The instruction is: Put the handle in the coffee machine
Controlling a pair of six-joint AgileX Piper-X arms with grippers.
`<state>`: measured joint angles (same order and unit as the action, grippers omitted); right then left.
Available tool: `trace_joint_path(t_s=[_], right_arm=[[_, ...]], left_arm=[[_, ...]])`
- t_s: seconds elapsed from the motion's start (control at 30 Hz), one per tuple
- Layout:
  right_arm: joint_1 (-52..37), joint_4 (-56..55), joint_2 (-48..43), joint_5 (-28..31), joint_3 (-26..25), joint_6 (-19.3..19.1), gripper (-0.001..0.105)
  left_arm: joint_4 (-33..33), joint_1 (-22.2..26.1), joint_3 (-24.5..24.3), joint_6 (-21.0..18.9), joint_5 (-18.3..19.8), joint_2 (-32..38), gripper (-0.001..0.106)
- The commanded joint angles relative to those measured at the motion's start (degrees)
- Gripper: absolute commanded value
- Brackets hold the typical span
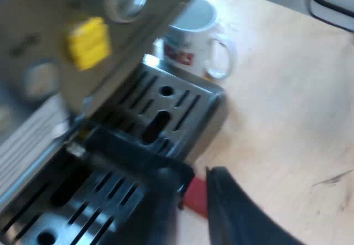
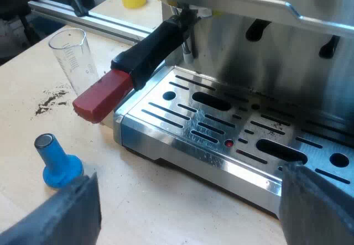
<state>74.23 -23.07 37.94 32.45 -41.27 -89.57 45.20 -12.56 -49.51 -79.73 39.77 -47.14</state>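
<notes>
Surface: the pale wooden surface (image 2: 166, 217) carries the coffee machine (image 2: 287, 46), with loose things close about it.
Tray: the machine's slotted tray (image 2: 221, 129) lies under only part of the job, so anything dropped lands there or on the wooden surface.
Handle: the handle (image 2: 149, 51) is up under the machine's front and slants out over the tray's corner, with its red end (image 2: 102, 97) past the tray's edge.
Right tool: the right tool (image 2: 191, 172) faces the machine's tray, spread wide and empty.
Left tool: the left tool (image 1: 191, 185) has its fingers parted with the red end beyond them. The right wrist view shows that end bare, so I judge nothing is gripped.
Main risk: if the handle is not turned fully home, it may slip out of the machine and fall. A shallow pinch on the red end could slide off mid-turn.
Mug: the mug (image 1: 191, 35) stands just beside the machine's tray, probably clear of the swing.
Glass: the glass (image 2: 74, 57) stands off the machine's tray near the red end, where a sweeping handle or finger could topple it.
Tamper: the blue tamper (image 2: 55, 165) sits off the tray's corner, near the right tool's finger, and a nudge would roll it.
</notes>
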Motion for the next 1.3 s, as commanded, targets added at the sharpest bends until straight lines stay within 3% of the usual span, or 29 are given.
trace_joint_path(t_s=[0.03,0.1,0.23,0.33,0.37,0.4,0.5,0.6,0.73,0.8,0.83,0.93,1.13,1.3], right_arm=[[0.0,-0.8,-0.4,-0.2,-0.8,-0.1,0.069],[0.0,-2.6,-0.4,-0.2,-1.9,-0.2,0.069],[-0.1,-8.1,-0.4,-0.2,-4.6,-0.7,0.069],[-3.3,-13.4,-0.4,-4.8,-8.2,-0.8,0.069],[-4.4,-14.1,-0.4,-5.7,-8.5,-0.8,0.069],[-7.4,-15.2,-0.4,-8.5,-9.7,-1.5,0.069],[-15.0,-16.6,-0.4,-12.8,-11.6,-2.4,0.069],[-24.4,-17.2,-0.4,-18.3,-13.3,-3.5,0.069],[-39.3,-20.4,-0.4,-26.7,-15.3,-4.7,0.069],[-42.4,-21.3,-0.4,-28.8,-15.5,-4.9,0.069],[-50.2,-23.3,-0.4,-34.3,-15.9,-5.9,0.069],[-61.0,-25.5,-0.4,-38.8,-15.9,-6.7,0.069],[-75.1,-28.2,-2.8,-40.5,-15.9,-11.4,0.069],[-79.7,-29.8,-7.5,-40.5,-15.9,-14.0,0.069]], left_arm=[[2.9,2.7,-0.1,0.1,1.1,2.4,0.05],[4.2,4.6,-0.1,0.1,0.9,4.5,0.061],[4.9,7.1,-0.5,0.0,-2.8,8.8,0.063],[4.4,7.9,-1.8,-3.3,-11.5,12.1,0.063],[4.3,7.9,-1.9,-3.6,-11.5,12.3,0.063],[3.2,7.9,-3.3,-7.8,-18.4,13.7,0.063],[1.6,7.9,-6.0,-12.6,-24.1,14.4,0.063],[-0.6,7.9,-8.3,-13.5,-28.6,14.4,0.063],[-3.9,7.9,-11.2,-13.5,-38.4,14.4,0.063],[-3.9,7.9,-11.9,-13.5,-39.3,14.4,0.063],[-3.5,7.9,-13.4,-13.5,-40.1,14.6,0.063],[-2.5,7.9,-13.8,-13.5,-40.1,16.0,0.063],[1.7,7.9,-13.8,-13.5,-41.7,20.6,0.063],[4.4,7.9,-13.8,-13.5,-42.8,24.1,0.063]])
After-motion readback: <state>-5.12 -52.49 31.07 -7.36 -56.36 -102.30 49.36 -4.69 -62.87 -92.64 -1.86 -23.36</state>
